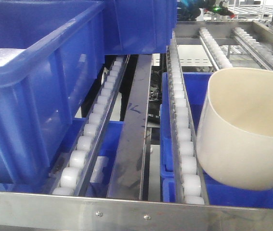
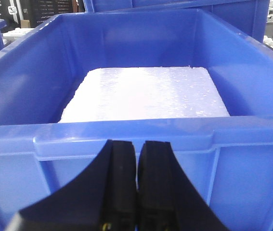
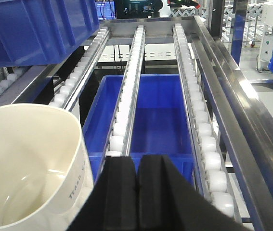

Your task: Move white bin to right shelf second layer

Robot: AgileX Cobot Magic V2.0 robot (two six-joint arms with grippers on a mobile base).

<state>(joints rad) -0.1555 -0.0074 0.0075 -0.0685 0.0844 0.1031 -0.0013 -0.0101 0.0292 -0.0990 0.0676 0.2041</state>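
Right gripper (image 3: 137, 192): jaws pressed together, nothing held. Left gripper (image 2: 136, 190): jaws likewise closed, empty, facing blue crate (image 2: 126, 139) with white foam slab (image 2: 143, 94).

White bin (image 1: 244, 130) tilted on roller rails of right shelf second layer (image 1: 187, 159), beside right gripper, behind front bar (image 1: 126, 209).

Judgement: placement looks done, release step complete. Next: check bin sits stable, back right arm away without nudging it.

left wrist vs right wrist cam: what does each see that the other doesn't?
Left wrist only: the inside of a blue crate holding a white foam slab, with the left gripper shut just outside its near wall.

Right wrist only: the white bin, tilted and empty, at lower left; the roller rails of the shelf running away; a blue crate on the level below; the right gripper shut, holding nothing.

Both: closed black fingers at the bottom of frame, blue crates, and rollers at least at the frame edge.
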